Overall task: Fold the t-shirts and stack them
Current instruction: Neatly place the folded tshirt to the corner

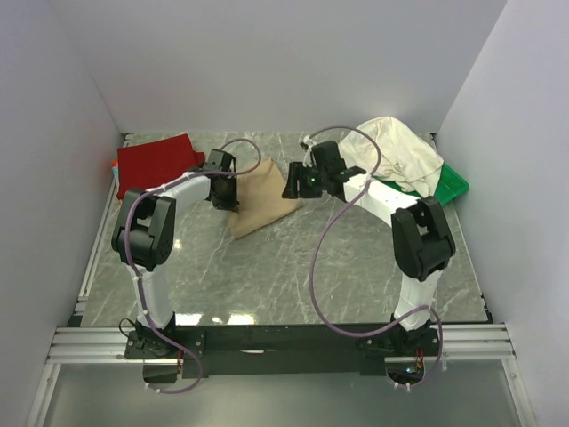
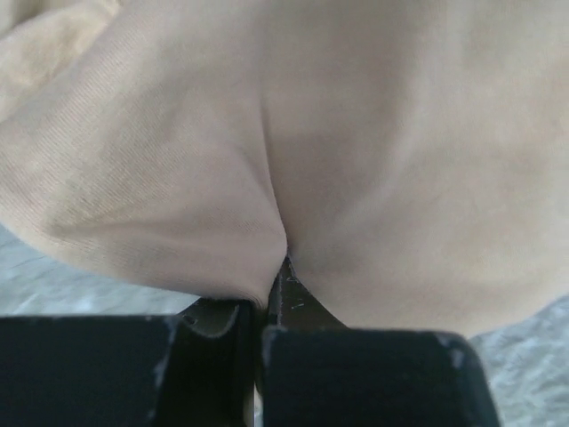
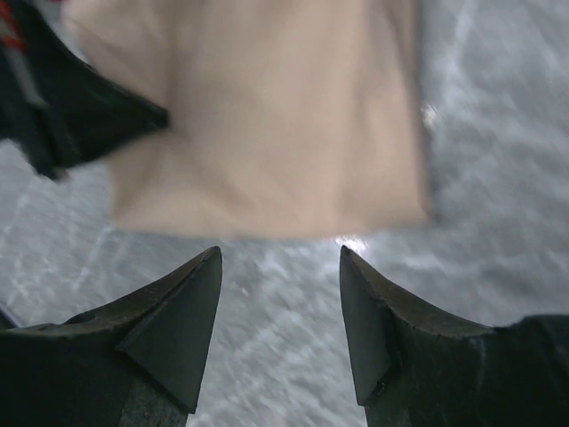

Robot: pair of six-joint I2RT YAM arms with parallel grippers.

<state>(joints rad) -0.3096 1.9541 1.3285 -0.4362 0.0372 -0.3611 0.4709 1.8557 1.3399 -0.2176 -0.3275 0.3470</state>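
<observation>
Left hand pinches tan t-shirt lying diagonally, near-left to far-right.

The 2 arms, left arm and right arm, are each showing smooth white link shells between bulky black joint housings, with black bases bolted to a silver aluminium rail. A thin mauve cable is looping loosely along each arm, fastened with small white ties. The left hand and right hand are showing matte black fingers, the right pair tapering to wedge-shaped tips.
</observation>
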